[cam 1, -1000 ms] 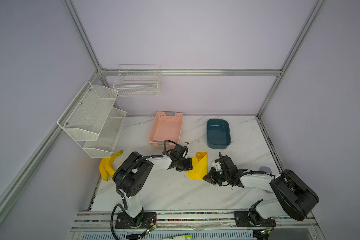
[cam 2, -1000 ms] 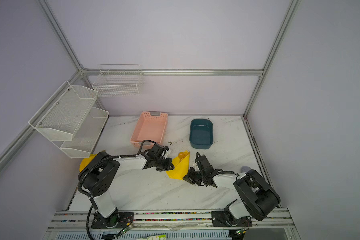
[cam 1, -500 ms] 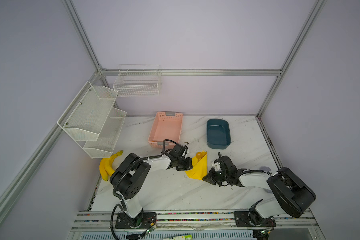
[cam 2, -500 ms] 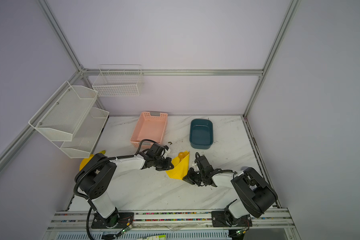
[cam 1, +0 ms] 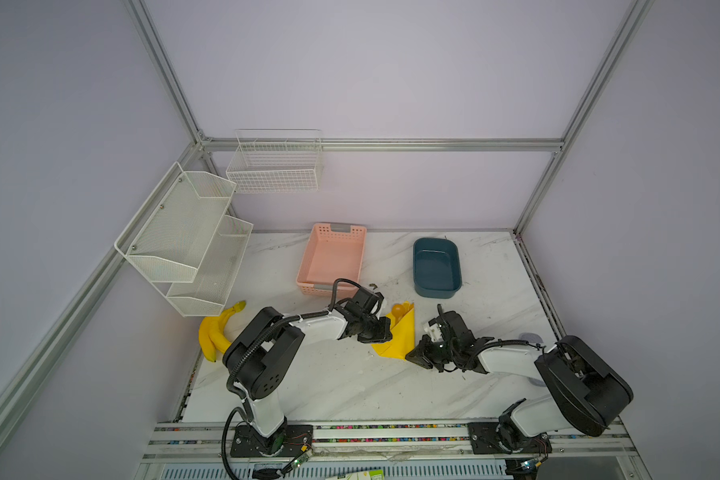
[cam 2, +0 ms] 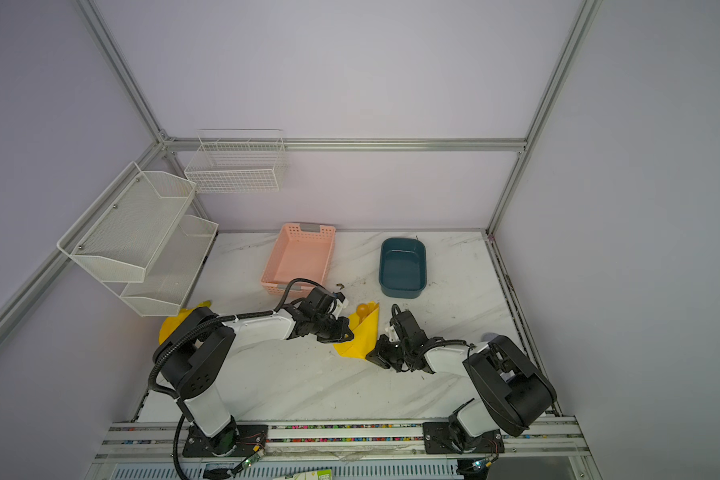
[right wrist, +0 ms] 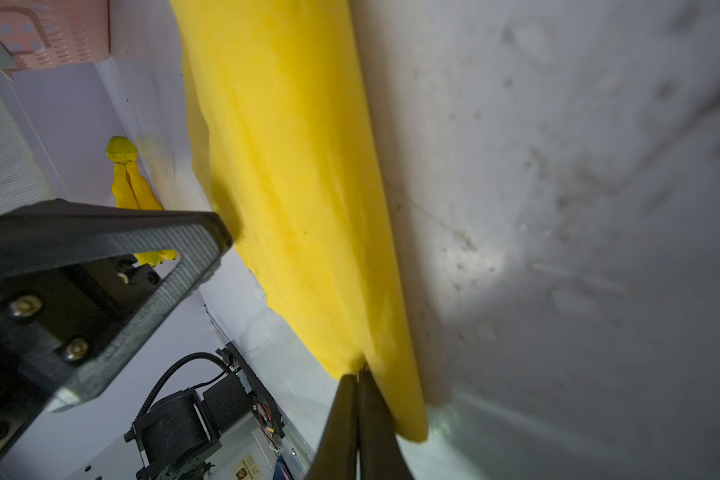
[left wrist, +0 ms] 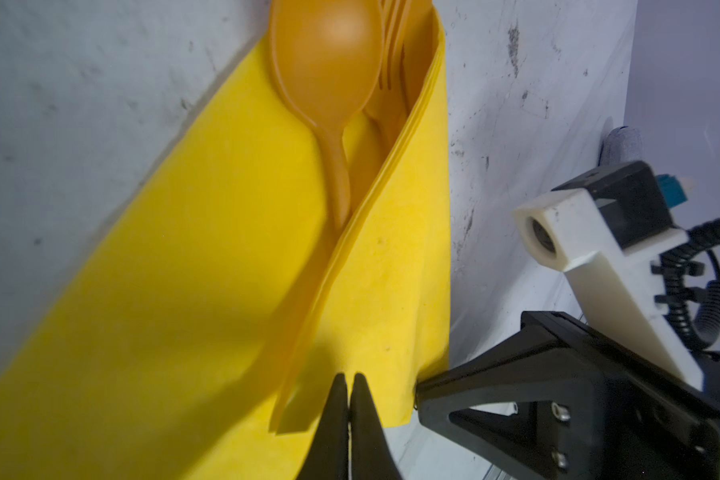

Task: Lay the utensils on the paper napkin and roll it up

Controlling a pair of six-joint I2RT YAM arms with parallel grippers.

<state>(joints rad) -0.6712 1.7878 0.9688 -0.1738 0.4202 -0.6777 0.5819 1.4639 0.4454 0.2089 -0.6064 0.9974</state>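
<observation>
Marble tabletop, centre: paper napkin folded over utensils, left gripper clenched, pressing the fold flat, right gripper pinched shut on a napkin corner, likely keeping the wrap tight.

Three utensils, one napkin, two bananas, one basket, one tub.

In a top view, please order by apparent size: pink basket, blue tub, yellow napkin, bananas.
1. pink basket
2. blue tub
3. yellow napkin and bananas: these look alike, and the napkin is partly hidden, so I leave them unranked.
</observation>
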